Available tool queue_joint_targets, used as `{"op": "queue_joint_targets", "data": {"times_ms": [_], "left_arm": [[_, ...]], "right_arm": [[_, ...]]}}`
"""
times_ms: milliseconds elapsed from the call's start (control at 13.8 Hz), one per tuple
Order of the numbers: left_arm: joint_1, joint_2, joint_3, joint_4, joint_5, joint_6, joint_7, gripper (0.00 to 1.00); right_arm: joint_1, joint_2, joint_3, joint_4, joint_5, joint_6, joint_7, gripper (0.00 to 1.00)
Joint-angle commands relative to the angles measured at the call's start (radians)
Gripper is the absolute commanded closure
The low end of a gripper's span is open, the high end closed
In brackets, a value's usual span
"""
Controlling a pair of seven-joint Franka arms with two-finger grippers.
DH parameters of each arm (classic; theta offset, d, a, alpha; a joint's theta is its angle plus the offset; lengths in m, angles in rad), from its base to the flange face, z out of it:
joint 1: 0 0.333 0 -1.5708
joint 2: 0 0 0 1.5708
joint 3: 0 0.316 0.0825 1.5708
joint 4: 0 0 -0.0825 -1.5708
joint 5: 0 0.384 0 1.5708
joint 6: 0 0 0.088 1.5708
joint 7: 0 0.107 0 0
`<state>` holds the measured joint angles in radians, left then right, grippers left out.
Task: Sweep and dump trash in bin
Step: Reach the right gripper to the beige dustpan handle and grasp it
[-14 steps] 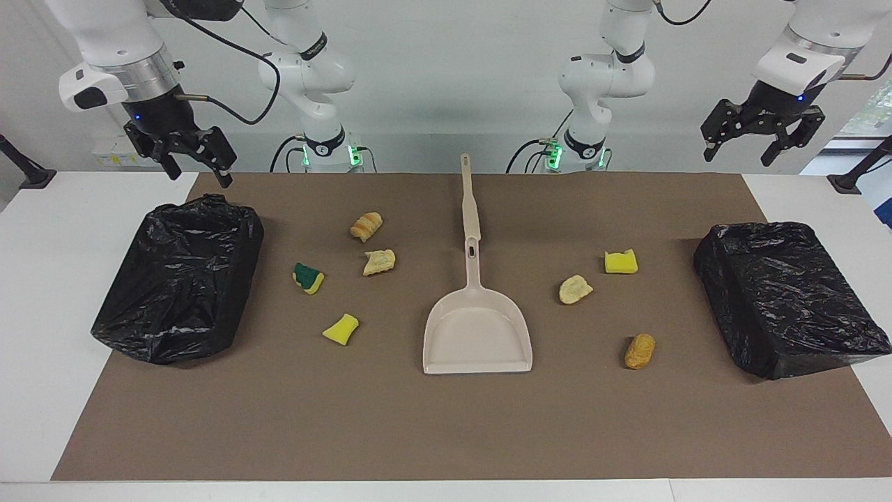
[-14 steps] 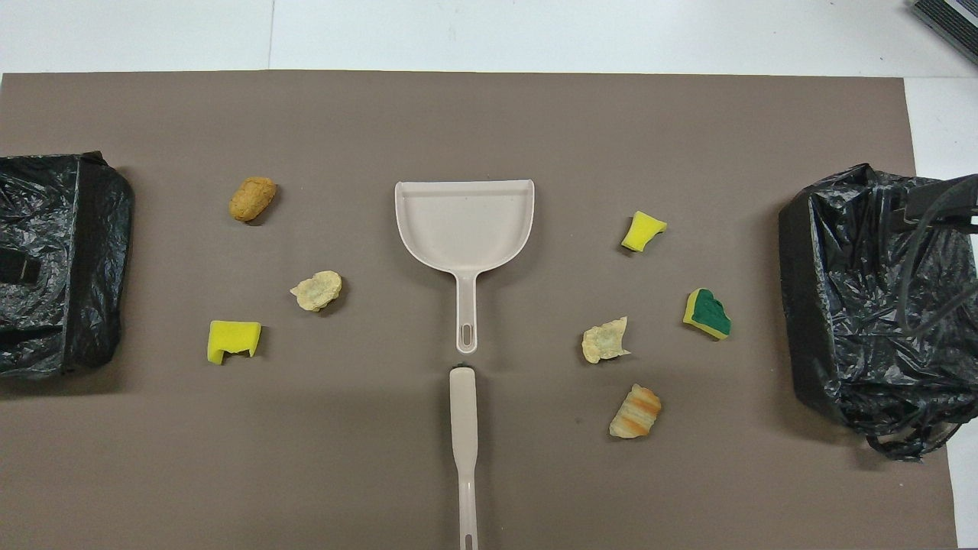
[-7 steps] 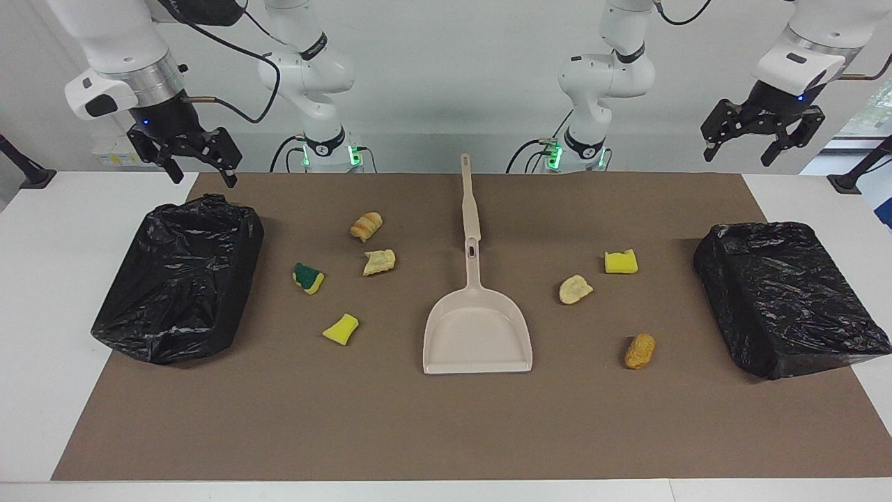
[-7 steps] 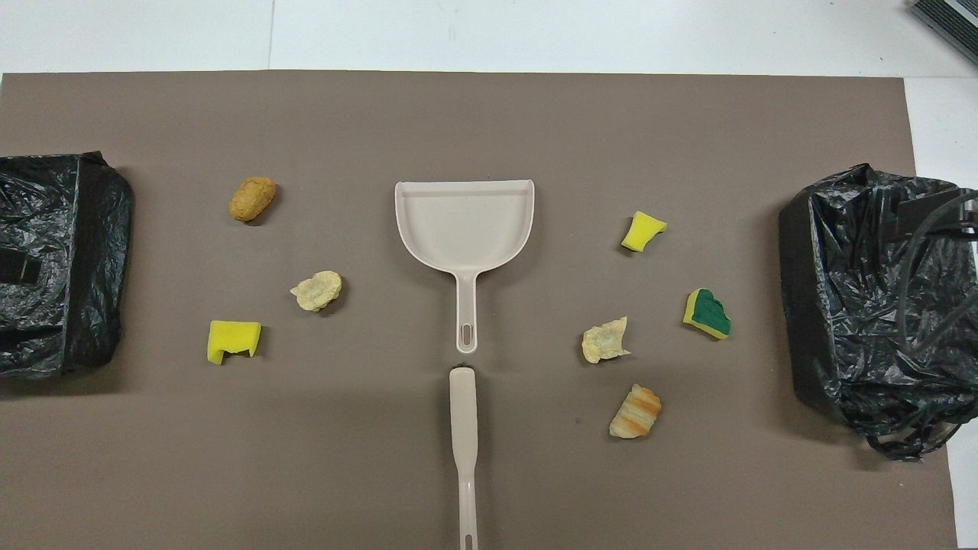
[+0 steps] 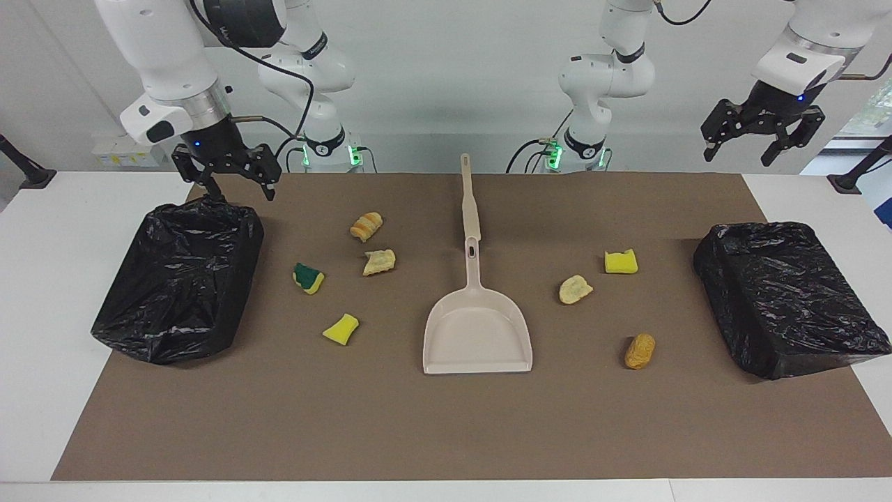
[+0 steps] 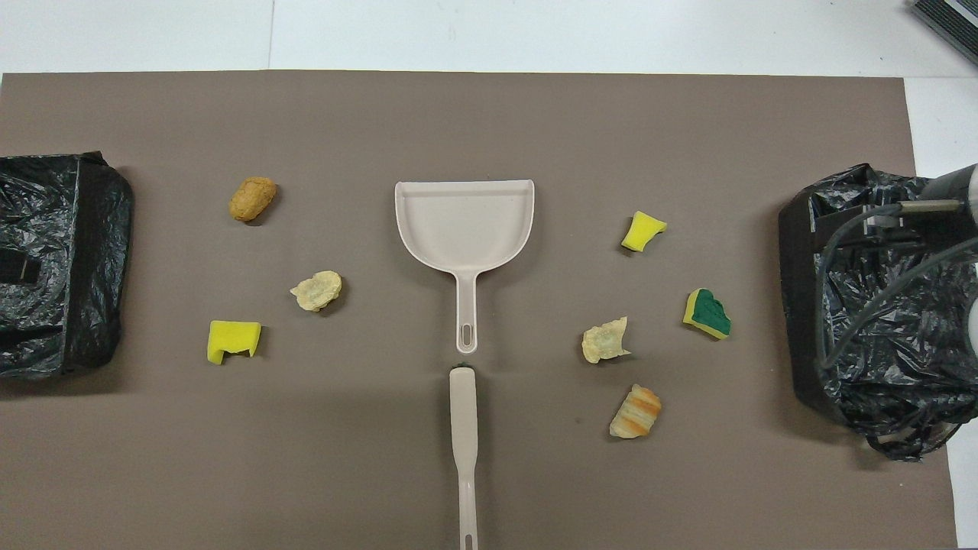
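Several scraps of trash lie on the brown mat around a beige dustpan [image 5: 477,335] [image 6: 464,221]. Toward the right arm's end are a green-and-yellow sponge [image 5: 308,277] [image 6: 707,313], a yellow sponge bit [image 5: 341,328], a striped bread chunk [image 5: 366,226] and a pale chunk [image 5: 379,261]. Toward the left arm's end lie a yellow sponge bit [image 5: 620,261], a pale chunk [image 5: 575,288] and a brown chunk [image 5: 640,350]. One black-bagged bin [image 5: 181,279] [image 6: 871,305] stands at the right arm's end, another bin [image 5: 787,296] [image 6: 53,260] at the left arm's. My right gripper [image 5: 240,189] hangs open high over the first bin. My left gripper [image 5: 742,146] waits open, high up.
A beige long handle [image 5: 467,195] [image 6: 463,428] lies in line with the dustpan's handle, nearer to the robots. The mat [image 5: 446,425] is bordered by white tabletop. The right arm's cable [image 6: 840,305] loops over its bin in the overhead view.
My right gripper has come down and toward the table's middle, from over its bin's outer part to nearer its inner edge. The left gripper and all objects stayed put.
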<state>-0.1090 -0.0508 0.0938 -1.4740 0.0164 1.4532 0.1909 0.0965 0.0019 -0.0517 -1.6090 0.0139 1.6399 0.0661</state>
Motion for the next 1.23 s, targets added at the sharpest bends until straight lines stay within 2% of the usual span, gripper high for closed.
{"op": "queue_joint_targets", "data": {"times_ms": [0, 362, 941, 1159], "left_arm": [[0.003, -0.017, -0.002, -0.022, -0.003, 0.001, -0.007, 0.00], [0.003, -0.017, -0.002, -0.022, -0.003, 0.001, -0.007, 0.00], [0.003, -0.017, -0.003, -0.022, -0.003, 0.000, -0.007, 0.00], [-0.021, -0.021, -0.044, -0.023, -0.006, -0.005, -0.011, 0.00]], "right_arm": [[0.031, 0.006, 0.003, -0.029, -0.011, 0.034, 0.009, 0.00], [0.136, 0.050, 0.001, -0.040, -0.014, 0.095, 0.148, 0.00], [0.333, 0.185, 0.001, -0.031, -0.029, 0.245, 0.434, 0.00], [0.399, 0.237, 0.001, -0.028, -0.048, 0.310, 0.541, 0.00]]}}
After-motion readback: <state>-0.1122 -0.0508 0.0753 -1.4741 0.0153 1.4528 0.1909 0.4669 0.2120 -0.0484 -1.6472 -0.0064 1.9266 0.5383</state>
